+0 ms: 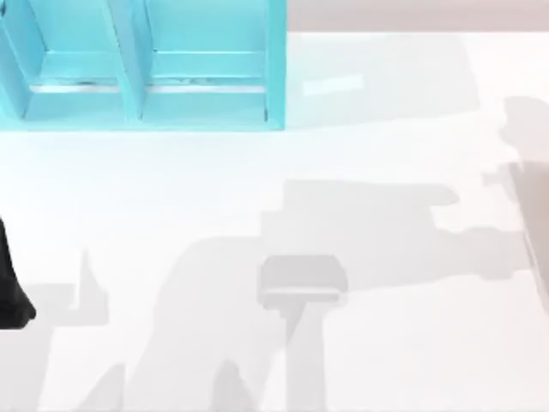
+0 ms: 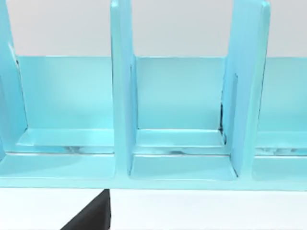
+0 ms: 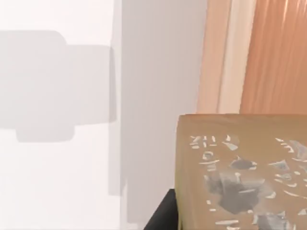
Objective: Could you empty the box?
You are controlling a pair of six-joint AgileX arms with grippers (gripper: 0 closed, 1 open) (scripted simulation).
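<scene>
Two open compartments of the large turquoise divided shelf (image 1: 146, 103) are facing the left arm (image 1: 10, 287) at the white counter's (image 1: 283, 197) far left, and both are looking bare. A smaller tan block with pale speckled markings (image 3: 240, 172) is held in the right gripper; I cannot tell the left gripper's state.

Top view looks down on the table (image 1: 386, 172); left wrist view closely faces the shelf (image 1: 146, 77), apparently shared.
</scene>
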